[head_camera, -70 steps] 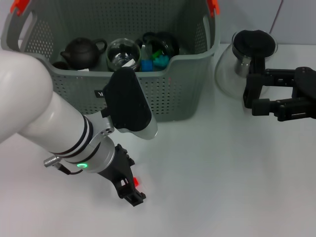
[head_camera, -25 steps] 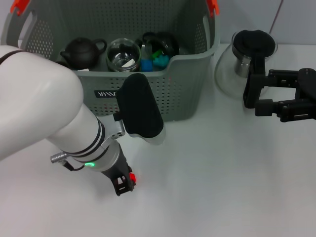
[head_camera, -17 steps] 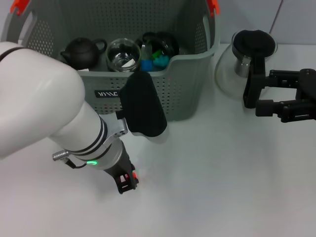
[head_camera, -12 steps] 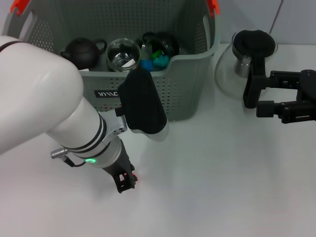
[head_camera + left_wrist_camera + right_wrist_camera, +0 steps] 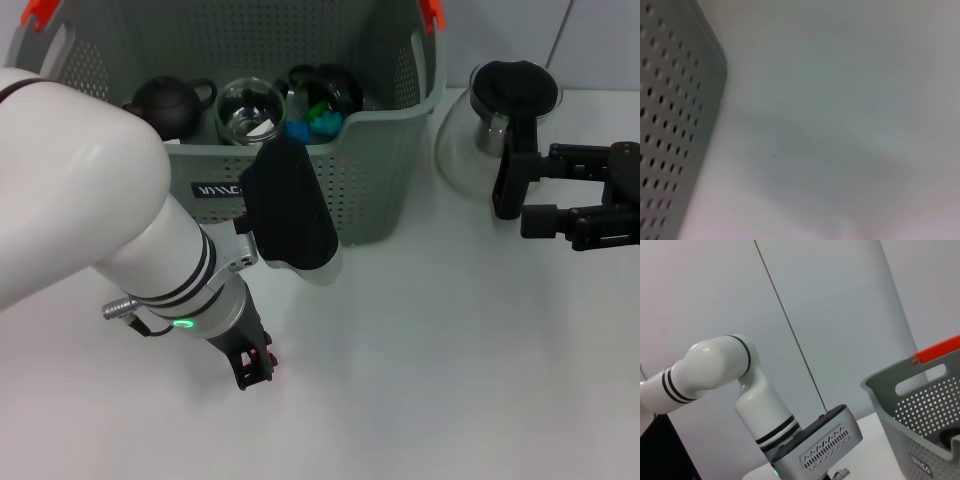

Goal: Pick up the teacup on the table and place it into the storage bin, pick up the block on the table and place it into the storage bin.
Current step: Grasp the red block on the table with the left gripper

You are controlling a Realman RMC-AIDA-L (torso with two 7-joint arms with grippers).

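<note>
Down on the white table [image 5: 420,380], the block [image 5: 270,358] shows only as a sliver of red at the tip of the left gripper [image 5: 252,368], in front of the storage bin [image 5: 370,170]; its shape and long axis cannot be told. Head view: fingers [image 5: 243,374] point down at the table right against the red, whether clamped on it cannot be told. Left wrist view gives only the bin's perforated wall [image 5: 670,125] and bare tabletop [image 5: 840,100], no block, no fingers.

One bin, long side across the view, orange clips [image 5: 432,14] at its rim. Inside: one dark teapot [image 5: 165,103], one clear glass cup [image 5: 250,106], one blue block [image 5: 297,131], one green piece [image 5: 324,123], further dark ware [image 5: 335,85] behind.

Right gripper [image 5: 510,190] hangs to the right, jaws parted, holding nothing, just beside one glass pot [image 5: 490,110] with black lid. Right wrist view shows the left arm [image 5: 760,405] side-on and the bin's cut-out handle [image 5: 920,379].
</note>
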